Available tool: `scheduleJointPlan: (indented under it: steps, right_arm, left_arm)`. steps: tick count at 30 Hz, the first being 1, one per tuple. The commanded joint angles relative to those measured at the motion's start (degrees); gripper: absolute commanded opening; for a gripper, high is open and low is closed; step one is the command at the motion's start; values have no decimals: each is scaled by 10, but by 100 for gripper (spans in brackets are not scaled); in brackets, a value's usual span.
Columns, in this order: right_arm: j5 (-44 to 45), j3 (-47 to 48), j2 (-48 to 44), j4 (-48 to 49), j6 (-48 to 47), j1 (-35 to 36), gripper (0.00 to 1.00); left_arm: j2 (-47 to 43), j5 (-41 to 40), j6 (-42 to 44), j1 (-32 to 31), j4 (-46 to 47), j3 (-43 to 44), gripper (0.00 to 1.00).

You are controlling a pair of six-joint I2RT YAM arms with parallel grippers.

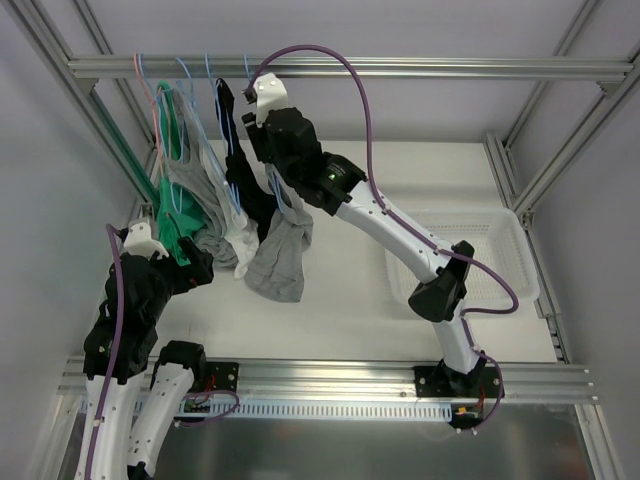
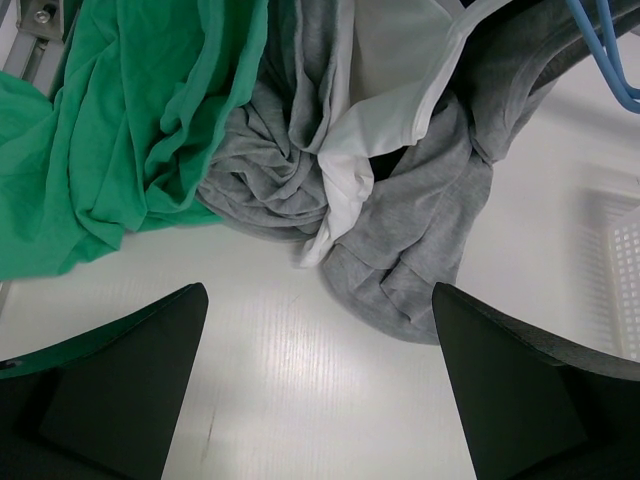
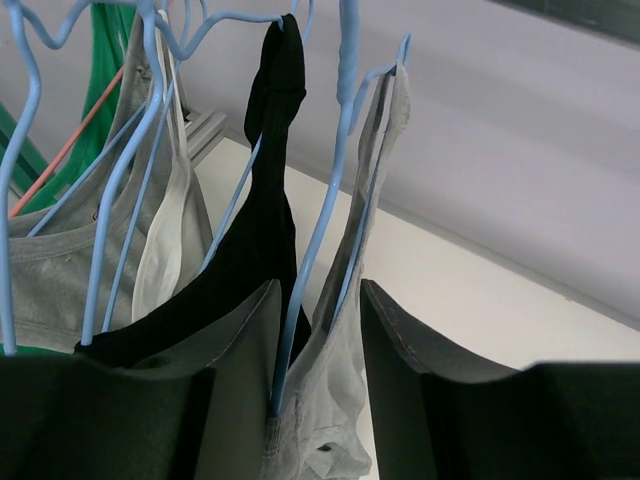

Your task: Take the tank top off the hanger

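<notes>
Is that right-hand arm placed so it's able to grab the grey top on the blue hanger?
Probably yes. The right gripper has its fingers on either side of the grey top and the blue hanger, with nothing between. The black top hangs close beside and might get caught too.

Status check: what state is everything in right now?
gray tank top: on blue hanger, hem bunched on table.
right gripper: jaws open, straddling blue hanger and gray tank top.
left gripper: jaws wide open, empty.
black tank top: hanging.
green tank top: hanging, hem on table.
basket: nothing visible inside.
</notes>
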Motion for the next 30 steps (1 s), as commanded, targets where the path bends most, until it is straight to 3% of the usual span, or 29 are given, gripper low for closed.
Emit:
scheduleJointPlan:
  steps: [1,7,14,18,30]
  right_arm:
    - [24,18,-32,33,-14,-2,41]
    - [21,12,-42,32,-16,-7,17]
    - [22,13,-46,36,-17,-8,14]
    - [22,13,-49,38,-13,-10,0]
    - [28,-21,-82,112,7,-14,0]
  left_arm:
    - [5,13,1,-2,18,-2,99]
    - [5,14,1,-2,18,-3,99]
    - [5,14,1,-3,18,-3,99]
    - [4,14,1,-3,18,-3,99]
    - [0,11,1,-3,18,-3,99]
